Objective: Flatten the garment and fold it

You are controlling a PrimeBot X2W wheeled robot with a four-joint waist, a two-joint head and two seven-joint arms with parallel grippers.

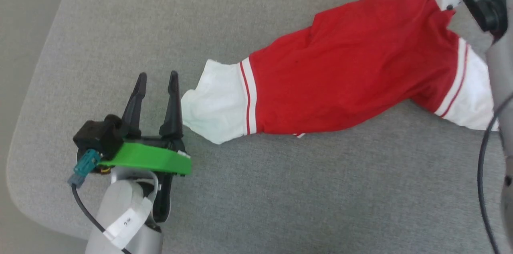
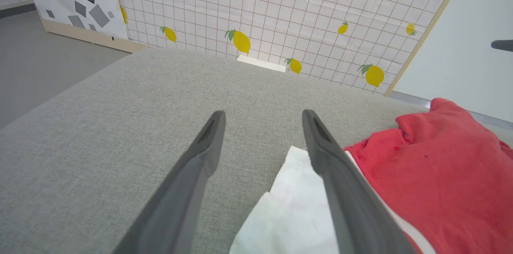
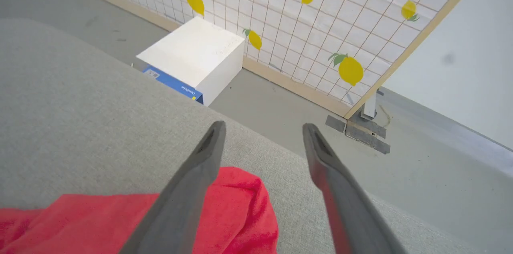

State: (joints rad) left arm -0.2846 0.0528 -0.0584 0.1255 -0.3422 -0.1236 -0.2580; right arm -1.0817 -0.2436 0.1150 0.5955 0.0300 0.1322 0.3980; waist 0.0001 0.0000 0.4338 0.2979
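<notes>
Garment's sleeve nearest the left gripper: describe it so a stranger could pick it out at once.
On the grey fabric-covered table the red garment lies in a long bunch. Its left end is this white sleeve, beside the open left gripper; the other white sleeve lies by the right arm.

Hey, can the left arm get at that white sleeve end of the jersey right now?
Probably yes. The left gripper is open and sits right beside the white sleeve of the red jersey, one finger nearly at the cuff, with nothing lying between them on the grey surface.
</notes>
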